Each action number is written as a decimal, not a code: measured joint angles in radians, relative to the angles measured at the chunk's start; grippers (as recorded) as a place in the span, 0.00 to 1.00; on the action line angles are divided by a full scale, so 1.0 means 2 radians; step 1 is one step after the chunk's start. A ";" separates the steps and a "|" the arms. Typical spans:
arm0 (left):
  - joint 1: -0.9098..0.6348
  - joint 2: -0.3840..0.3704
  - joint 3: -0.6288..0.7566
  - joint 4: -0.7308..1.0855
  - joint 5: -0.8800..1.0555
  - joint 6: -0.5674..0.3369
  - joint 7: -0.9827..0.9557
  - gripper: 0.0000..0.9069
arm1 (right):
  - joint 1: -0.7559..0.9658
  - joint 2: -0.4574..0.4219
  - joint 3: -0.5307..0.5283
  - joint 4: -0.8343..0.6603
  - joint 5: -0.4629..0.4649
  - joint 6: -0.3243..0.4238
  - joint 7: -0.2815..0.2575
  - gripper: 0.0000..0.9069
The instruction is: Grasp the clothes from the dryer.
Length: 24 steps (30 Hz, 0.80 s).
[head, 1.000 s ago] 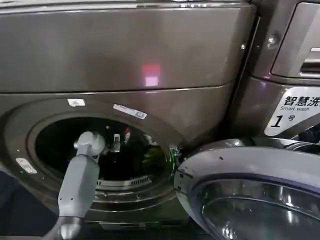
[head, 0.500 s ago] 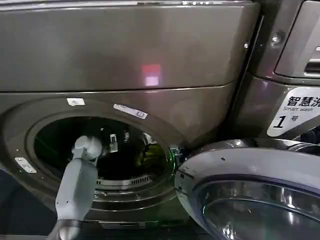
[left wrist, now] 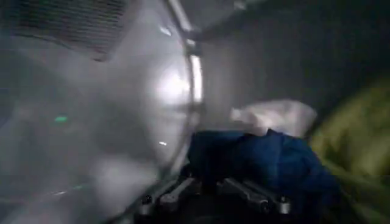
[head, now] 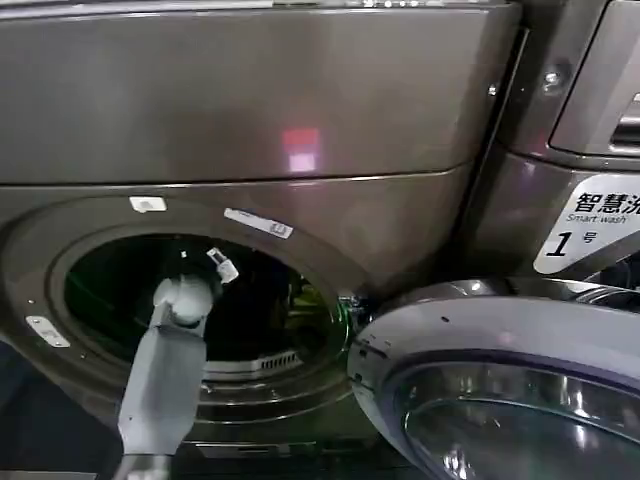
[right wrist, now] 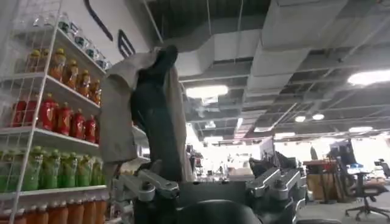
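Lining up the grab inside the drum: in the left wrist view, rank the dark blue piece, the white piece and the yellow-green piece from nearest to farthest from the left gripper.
1. Dark blue piece: right at the left gripper, lying over its fingertips.
2. White piece: just behind the blue one, deeper in the drum.
3. Yellow-green piece: off to the side against the drum wall; roughly as far as the white one, so ranks 2 and 3 are too close to call.

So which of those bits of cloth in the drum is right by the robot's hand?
The dark blue piece. It lies just beyond the left gripper, while the white piece sits farther back and the yellow-green piece lies off to the side.
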 measured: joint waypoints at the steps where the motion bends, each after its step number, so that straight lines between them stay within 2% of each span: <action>1: 0.003 -0.003 0.000 -0.003 -0.013 0.005 -0.023 0.00 | 0.000 0.000 0.000 0.001 0.001 0.001 0.000 1.00; 11: 0.027 -0.023 0.004 -0.044 -0.154 0.045 -0.186 0.00 | 0.001 0.003 -0.001 0.008 0.011 0.004 0.001 1.00; 24: 0.039 -0.027 0.004 -0.079 -0.230 0.064 -0.254 0.00 | -0.001 0.006 0.000 0.004 0.010 0.015 0.000 1.00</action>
